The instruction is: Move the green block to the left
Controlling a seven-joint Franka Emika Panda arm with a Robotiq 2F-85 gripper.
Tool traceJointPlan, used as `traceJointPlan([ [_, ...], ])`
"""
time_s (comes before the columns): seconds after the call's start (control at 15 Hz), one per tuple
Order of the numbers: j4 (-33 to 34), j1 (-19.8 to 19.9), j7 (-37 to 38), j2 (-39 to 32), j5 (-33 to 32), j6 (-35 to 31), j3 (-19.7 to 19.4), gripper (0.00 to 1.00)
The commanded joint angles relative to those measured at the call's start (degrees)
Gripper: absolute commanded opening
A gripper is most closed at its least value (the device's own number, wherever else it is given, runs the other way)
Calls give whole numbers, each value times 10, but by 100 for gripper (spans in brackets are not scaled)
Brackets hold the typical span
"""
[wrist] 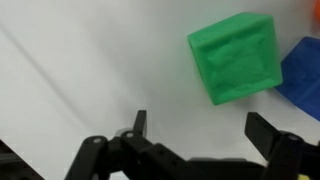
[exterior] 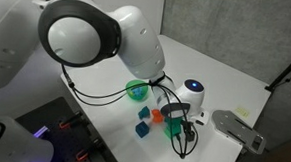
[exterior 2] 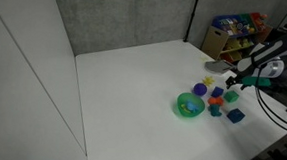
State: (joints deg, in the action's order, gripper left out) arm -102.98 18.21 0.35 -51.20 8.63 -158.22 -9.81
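Tabletop point(exterior 2: 122, 99), white and wide, is the biggest thing, and all the toys sit on it. Next comes the robot arm point(exterior: 88, 33). It is fat and white, fills much of an exterior view and hides part of the table behind it. A round green bowl point(exterior: 135, 92) stands close to the little shapes, at about 9 o'clock from them.

The gripper point(wrist: 196, 120) comes in from the bottom of the wrist view. Its two dark fingers point(wrist: 138, 125) stand far apart, wide open, and they hold nothing. Only bare table lies between them. The bottom edge of the picture cuts off their lower parts.

The green block point(wrist: 235, 57) lies flat on the table, turned a little. It is at about 1 o'clock from the gap between the fingers. It sits past the fingertips, not between them, and it touches neither one.

A blue block point(wrist: 305, 75) lies at 3 o'clock from the green block, just beside it. I cannot tell if the two touch. The right edge of the picture cuts the blue block off. A tiny orange bit point(wrist: 316, 8) peeks in at the top right corner, too cut off to name.

In both exterior views the shapes are very small but I can pick out the green block there, near the other blocks.
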Motion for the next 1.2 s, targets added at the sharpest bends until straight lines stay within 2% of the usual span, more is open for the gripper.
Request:
traceJointPlan([
  [0.0,21,1,20,-14,-1,-8,-1,100],
  [0.47,-4,-8,59,-14,8,6,-3,100],
  [1.13,-78,-10,67,34,21,81,15,100],
])
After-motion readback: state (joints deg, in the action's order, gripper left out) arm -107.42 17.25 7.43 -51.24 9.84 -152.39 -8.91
